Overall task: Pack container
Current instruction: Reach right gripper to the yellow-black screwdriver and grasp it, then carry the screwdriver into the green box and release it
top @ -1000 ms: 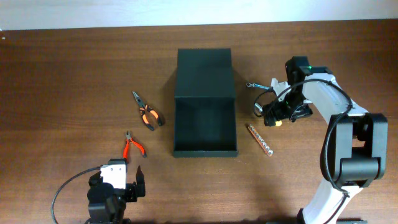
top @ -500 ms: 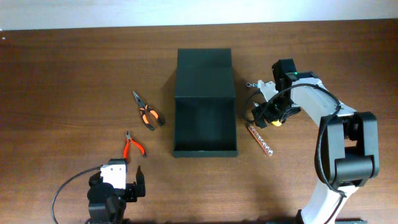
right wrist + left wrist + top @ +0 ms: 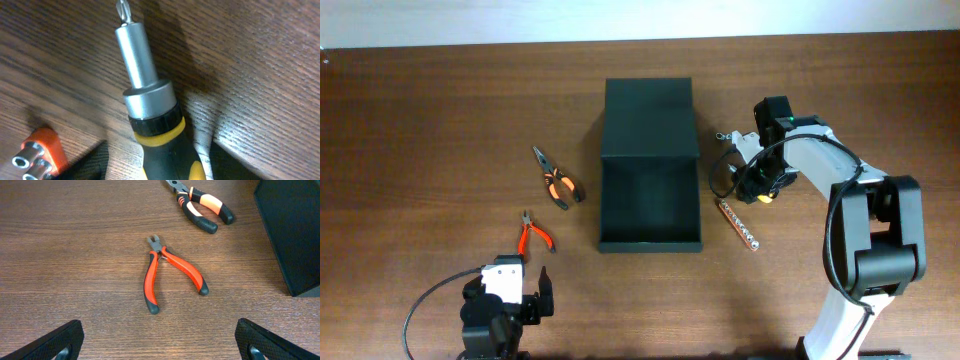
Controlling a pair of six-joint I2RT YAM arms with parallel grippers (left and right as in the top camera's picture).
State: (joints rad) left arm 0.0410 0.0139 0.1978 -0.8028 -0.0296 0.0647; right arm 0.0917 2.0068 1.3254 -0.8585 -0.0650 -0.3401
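Closing, as best the blurred close view shows, on a yellow-and-black screwdriver (image 3: pixel 150 115) just right of the open container (image 3: pixel 650 205) at mid-table, the right gripper (image 3: pixel 162 167) must next carry it over the box's wall and let go, while the left gripper (image 3: pixel 162 342) waits, jaws apart.

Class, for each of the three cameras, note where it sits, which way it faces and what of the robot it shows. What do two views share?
Overhead: fixed above the table, looking straight down at the container and tools; left arm and right arm show.
Left wrist: low, facing forward over the red pliers; the open left pincer shows at the bottom corners.
Right wrist: close above the wood, looking along the screwdriver the right pincer is closing on.
Shared: overhead and left wrist both show the red pliers.
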